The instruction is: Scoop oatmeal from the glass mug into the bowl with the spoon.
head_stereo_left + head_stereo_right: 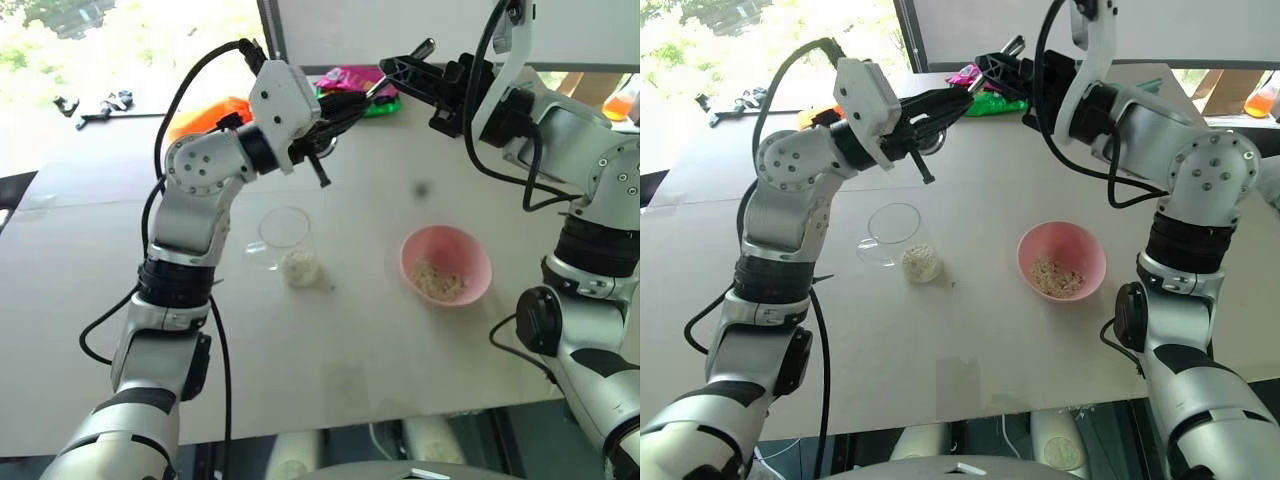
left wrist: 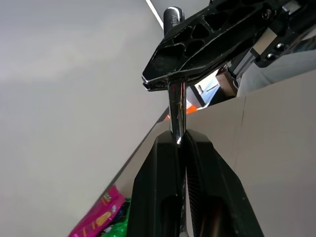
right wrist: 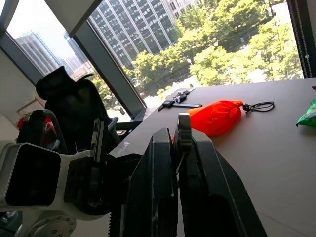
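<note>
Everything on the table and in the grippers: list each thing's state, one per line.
spoon: held in the air between both grippers.
left gripper: shut on the spoon.
right gripper: shut on the spoon.
glass mug: upright, some oatmeal at the bottom.
bowl: upright, some oatmeal inside.
orange pouch: lying on the table.

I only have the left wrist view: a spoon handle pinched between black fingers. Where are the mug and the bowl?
Observer: Both stand on the table below the raised arms, the glass mug to the robot's left and the bowl to its right, apart.
Operator: Any oatmeal in the bowl?
Observer: Yes, some oatmeal lies in the bowl, and more sits at the mug's bottom.
Operator: Is the other tool above really gripping the spoon?
Observer: Yes. The right wrist view shows the right tool shut on the spoon.
</note>
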